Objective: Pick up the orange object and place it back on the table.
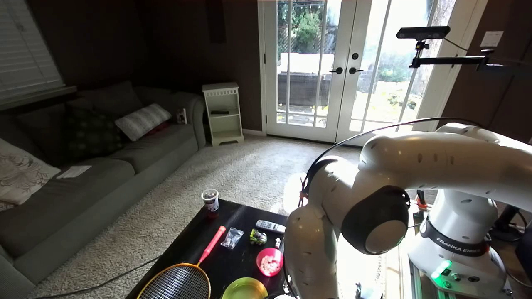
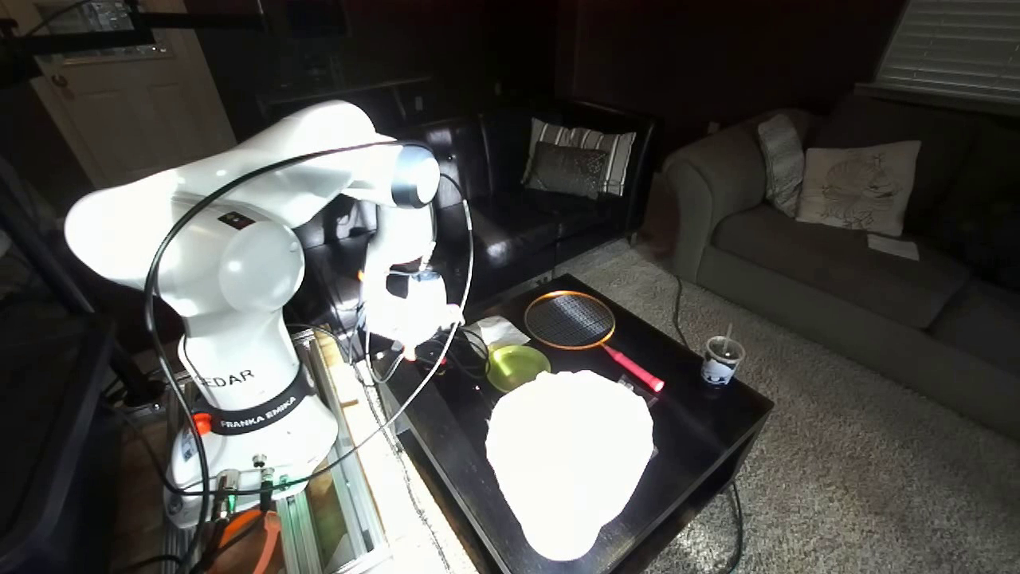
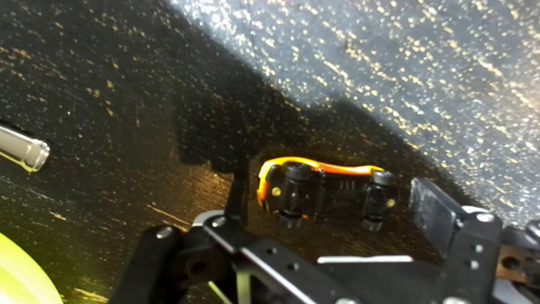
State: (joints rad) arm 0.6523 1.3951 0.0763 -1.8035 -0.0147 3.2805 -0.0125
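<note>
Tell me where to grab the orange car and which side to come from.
I'd take the car by its two ends, coming down from above. Its underside faces the wrist camera, and it lies lengthwise between the jaws of the open gripper, a gap showing at each end. Wheels along its long sides would probably make a less even hold.

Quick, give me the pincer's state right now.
Pincer: open, holding nothing; in the wrist view the orange toy car shows between its jaws, ungripped.
</note>
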